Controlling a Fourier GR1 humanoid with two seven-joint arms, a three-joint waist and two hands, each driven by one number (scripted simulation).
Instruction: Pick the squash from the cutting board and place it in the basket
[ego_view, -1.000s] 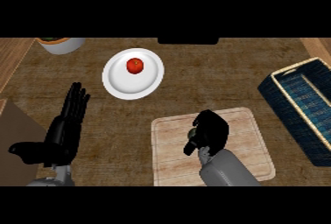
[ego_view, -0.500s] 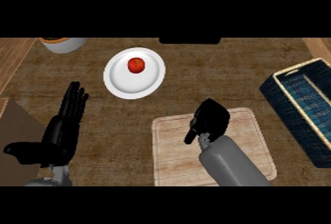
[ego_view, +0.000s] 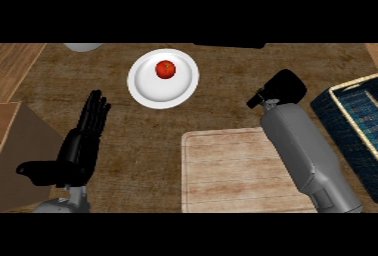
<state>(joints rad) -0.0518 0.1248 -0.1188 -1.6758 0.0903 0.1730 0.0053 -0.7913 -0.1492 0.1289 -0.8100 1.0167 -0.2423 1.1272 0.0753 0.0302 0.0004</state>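
Cutting board (ego_view: 229, 175) nearest us is bare. Left hand (ego_view: 80, 142) rests open at the left. Right hand (ego_view: 284, 89) is curled past the board's far corner. The squash isn't visible, and we judge it's hidden in that fist. Carry right, clear the basket (ego_view: 336, 112) rim, then release inside. Plate (ego_view: 151, 92) is off the path.

Ahead and right of the left hand (ego_view: 77, 145), a white plate (ego_view: 159, 92) holding a red fruit (ego_view: 165, 69); grey bowl (ego_view: 83, 47) farther ahead.
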